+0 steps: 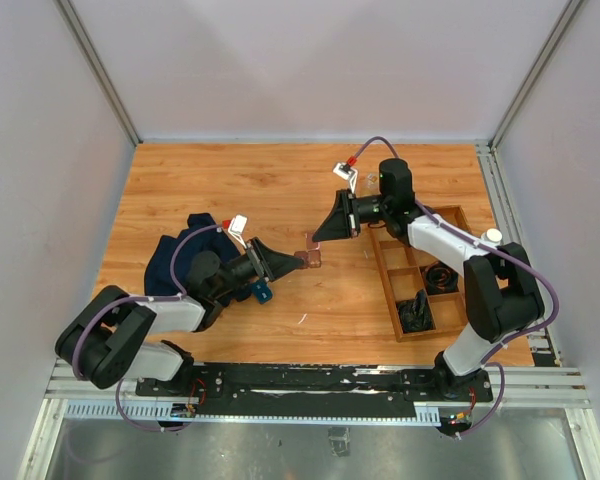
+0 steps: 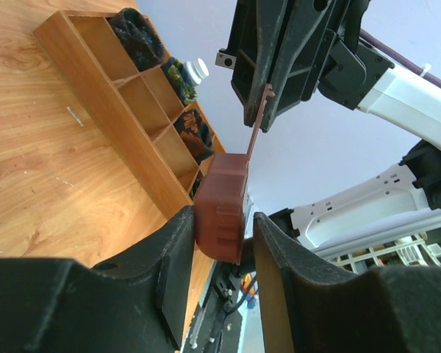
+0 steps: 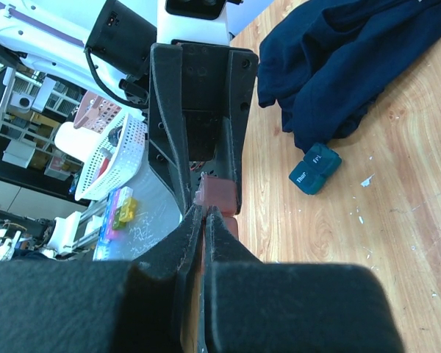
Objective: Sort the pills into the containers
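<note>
Left hand (image 1: 298, 260): clamped on the sides of the little brown box (image 2: 222, 213), and it's up in the air over the middle of the table (image 1: 280, 180)!
Right hand (image 3: 204, 213): reaching in from the other side, fingers pressed together on the box's thin lid (image 2: 257, 121), which is swung up and open.
Tray (image 1: 384, 275): wooden, divided, lying along the table's right edge, apart from the box.
Cloth (image 1: 185, 250): a dark blue heap toward the left edge, with a teal case (image 3: 314, 169) just beside it.
</note>
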{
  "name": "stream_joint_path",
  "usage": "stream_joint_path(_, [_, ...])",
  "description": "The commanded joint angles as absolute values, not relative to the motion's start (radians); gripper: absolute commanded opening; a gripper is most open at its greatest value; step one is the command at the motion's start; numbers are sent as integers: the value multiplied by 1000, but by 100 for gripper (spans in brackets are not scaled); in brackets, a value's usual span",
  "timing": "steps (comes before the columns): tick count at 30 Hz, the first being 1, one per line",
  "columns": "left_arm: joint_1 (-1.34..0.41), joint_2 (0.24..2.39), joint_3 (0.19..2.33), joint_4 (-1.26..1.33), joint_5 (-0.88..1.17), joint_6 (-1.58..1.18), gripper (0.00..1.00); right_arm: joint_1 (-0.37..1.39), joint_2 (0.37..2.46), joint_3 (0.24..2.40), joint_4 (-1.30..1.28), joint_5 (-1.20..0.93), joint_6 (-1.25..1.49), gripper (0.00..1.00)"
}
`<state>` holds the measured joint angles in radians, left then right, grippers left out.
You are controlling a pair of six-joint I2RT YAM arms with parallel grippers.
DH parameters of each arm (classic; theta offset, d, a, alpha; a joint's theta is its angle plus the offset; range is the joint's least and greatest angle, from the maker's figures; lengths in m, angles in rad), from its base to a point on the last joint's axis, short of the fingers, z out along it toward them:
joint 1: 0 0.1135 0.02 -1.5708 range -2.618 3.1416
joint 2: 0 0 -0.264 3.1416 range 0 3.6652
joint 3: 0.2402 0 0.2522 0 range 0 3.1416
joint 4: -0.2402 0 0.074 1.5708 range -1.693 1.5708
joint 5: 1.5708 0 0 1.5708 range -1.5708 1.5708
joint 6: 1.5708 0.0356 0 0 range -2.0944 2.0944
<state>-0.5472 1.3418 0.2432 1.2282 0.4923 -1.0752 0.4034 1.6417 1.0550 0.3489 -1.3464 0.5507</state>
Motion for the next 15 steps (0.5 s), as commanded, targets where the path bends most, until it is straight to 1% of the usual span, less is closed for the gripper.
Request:
stream_joint_path(1, [-555, 1315, 273, 1199, 474, -1045, 41, 428, 1630, 1044, 382, -1379, 549, 1])
stream_joint_path(4, [-555, 1314, 273, 1190, 471, -1047, 40, 432, 1628, 1045, 383, -1380, 546, 1])
stream_joint_path(7, [-555, 1315, 275, 1177, 470, -1039, 24, 434, 1627, 1045, 383, -1384, 542, 1])
stream_joint_path(8, [-555, 1315, 275, 1174, 469, -1037, 18, 434, 1625, 1045, 381, -1386, 539, 1])
stream_joint_path(9, [-555, 1315, 275, 1174, 469, -1036, 11, 434, 1624, 1047, 373, -1390, 530, 4])
stream_joint_path(10, [-555, 1315, 275, 1170, 468, -1033, 5, 434, 1621, 1052, 351, -1399, 510, 10])
stream_joint_path(11, [-555, 1314, 276, 1167, 468, -1029, 2, 434, 1617, 1061, 303, -1401, 473, 17])
stream_joint_path(14, [-555, 1308, 275, 1157, 473, -1007, 0, 431, 1596, 1110, 100, -1403, 299, 34])
stream_joint_path(15, [-555, 1306, 275, 1150, 476, -999, 0, 430, 1586, 1125, 53, -1406, 241, 37])
